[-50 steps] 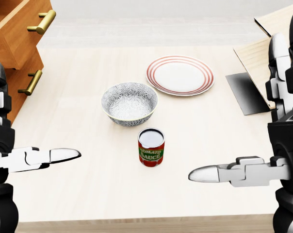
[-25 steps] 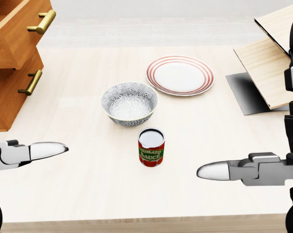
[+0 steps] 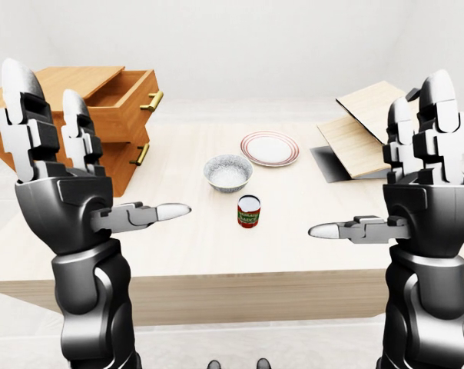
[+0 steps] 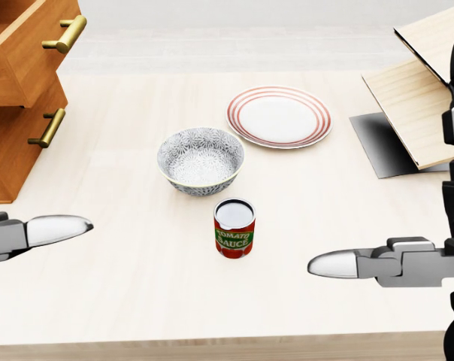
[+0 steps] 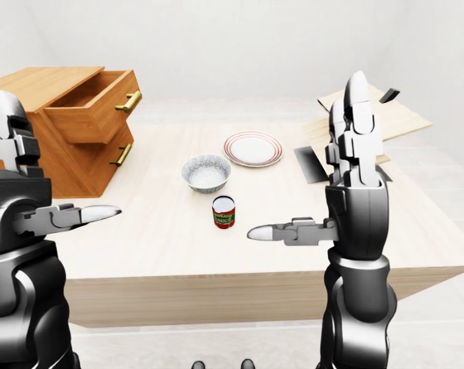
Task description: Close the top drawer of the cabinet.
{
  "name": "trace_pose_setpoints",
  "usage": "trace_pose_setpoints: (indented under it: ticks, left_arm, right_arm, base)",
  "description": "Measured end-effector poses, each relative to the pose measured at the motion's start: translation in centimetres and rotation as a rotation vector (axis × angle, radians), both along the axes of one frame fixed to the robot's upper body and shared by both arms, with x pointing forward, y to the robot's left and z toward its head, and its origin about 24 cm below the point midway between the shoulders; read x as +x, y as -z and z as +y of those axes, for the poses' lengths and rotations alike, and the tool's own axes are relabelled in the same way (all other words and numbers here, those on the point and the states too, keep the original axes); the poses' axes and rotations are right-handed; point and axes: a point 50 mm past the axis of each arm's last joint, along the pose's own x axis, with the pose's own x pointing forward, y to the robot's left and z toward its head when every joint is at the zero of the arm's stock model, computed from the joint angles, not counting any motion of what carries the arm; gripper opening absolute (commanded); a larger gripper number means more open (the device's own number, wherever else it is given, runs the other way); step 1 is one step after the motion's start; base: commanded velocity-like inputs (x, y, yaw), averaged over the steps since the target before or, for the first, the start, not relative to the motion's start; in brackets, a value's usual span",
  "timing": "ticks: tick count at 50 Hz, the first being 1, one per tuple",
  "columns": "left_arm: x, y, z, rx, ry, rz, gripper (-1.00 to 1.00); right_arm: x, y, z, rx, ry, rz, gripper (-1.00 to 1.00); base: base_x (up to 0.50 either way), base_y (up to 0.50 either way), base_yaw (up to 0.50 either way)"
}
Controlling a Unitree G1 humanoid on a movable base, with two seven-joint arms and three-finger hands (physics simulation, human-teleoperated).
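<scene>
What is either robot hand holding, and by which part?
Nothing. The left robot hand and right robot hand are both raised, open and empty; the drawer is untouched.

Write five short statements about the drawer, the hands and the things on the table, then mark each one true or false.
1. The top drawer of the cabinet stands pulled out. True.
2. The left hand grips the drawer's handle. False: it is raised, open and apart from the cabinet.
3. The tomato sauce can stands upright on the table, below the bowl in the head view. True.
4. The plate sits inside the bowl. False: it lies on the table beside it, up and to the right.
5. The right hand holds the can. False: it is open and holds nothing.
</scene>
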Motion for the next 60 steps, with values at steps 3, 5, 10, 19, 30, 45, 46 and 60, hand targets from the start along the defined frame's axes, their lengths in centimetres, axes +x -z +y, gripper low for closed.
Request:
trace_pose_setpoints:
  ticks: [3,5,10,19,30,45,46,60]
  left_arm:
    - [0.0,0.0,-0.1,-0.002,0.002,-0.003,1.00]
    - [-0.1,-0.1,0.0,-0.003,0.001,-0.005,1.00]
    - [-0.1,-0.2,0.0,-0.004,0.001,-0.012,1.00]
    - [-0.3,-0.3,0.0,-0.008,0.000,-0.016,1.00]
    - [-0.4,-0.4,0.0,-0.007,0.000,-0.025,1.00]
    - [-0.4,-0.4,0.0,-0.003,-0.002,-0.025,1.00]
    - [-0.4,-0.4,0.0,-0.003,-0.002,-0.025,1.00]
    - [-0.3,-0.1,-0.1,-0.003,0.000,-0.008,1.00]
  right_arm:
    - [-0.1,-0.1,0.0,-0.005,0.003,-0.004,1.00]
    - [-0.1,-0.1,0.0,-0.006,0.002,-0.006,1.00]
    - [-0.1,-0.2,0.1,-0.010,-0.001,-0.009,1.00]
    - [-0.1,-0.1,0.1,-0.013,-0.002,-0.004,1.00]
    - [0.0,0.2,0.1,-0.014,0.001,0.011,1.00]
    - [0.2,0.6,0.0,-0.011,0.002,0.035,1.00]
    - [0.2,0.6,0.0,-0.012,0.002,0.035,1.00]
    - [0.3,0.9,0.0,-0.009,-0.003,0.049,1.00]
  base:
    - [0.00,0.38,0.00]
    - [0.01,0.40,0.00]
    - [0.01,0.40,0.00]
    - [0.01,0.40,0.00]
    - [0.01,0.33,0.00]
    - [0.00,0.35,0.00]
    - [0.01,0.36,0.00]
    - [0.03,0.36,0.00]
